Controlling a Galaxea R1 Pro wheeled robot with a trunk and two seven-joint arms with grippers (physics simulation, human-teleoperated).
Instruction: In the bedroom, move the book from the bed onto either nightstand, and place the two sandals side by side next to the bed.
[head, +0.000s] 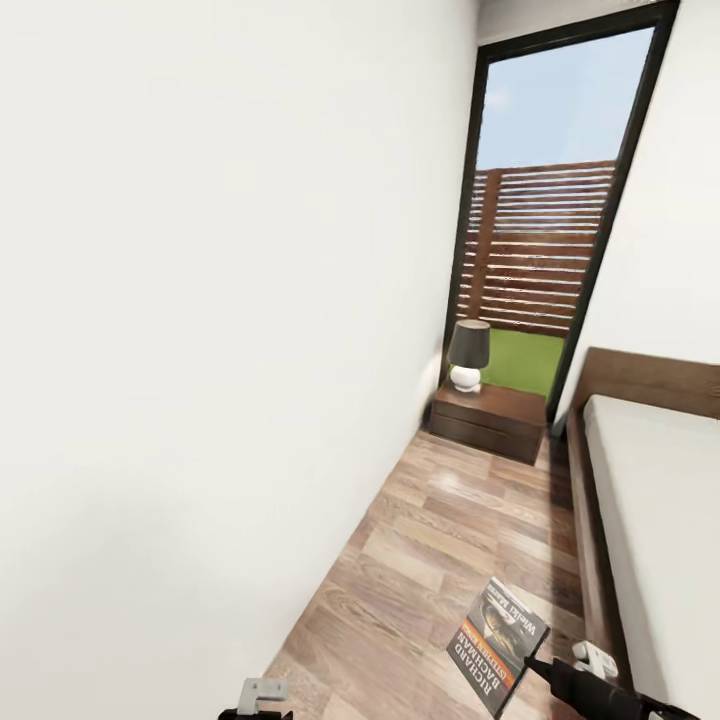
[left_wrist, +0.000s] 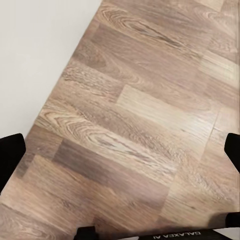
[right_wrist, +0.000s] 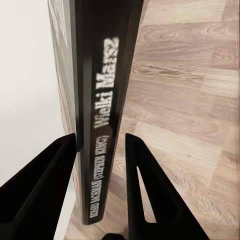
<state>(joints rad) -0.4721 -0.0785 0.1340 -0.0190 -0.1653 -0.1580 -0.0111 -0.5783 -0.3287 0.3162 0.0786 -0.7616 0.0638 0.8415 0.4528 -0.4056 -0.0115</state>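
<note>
One book (head: 497, 645), one nightstand (head: 488, 418), one lamp (head: 467, 355), one bed (head: 650, 500), one window (head: 545, 220), two grippers

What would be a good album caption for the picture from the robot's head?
Right gripper carries the book down the aisle between wall and bed, toward the nightstand with its lamp.

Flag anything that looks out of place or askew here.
Nothing is spilled or damaged. The book is off the bed, held tilted above the floor in the right gripper, short of the nightstand.
</note>
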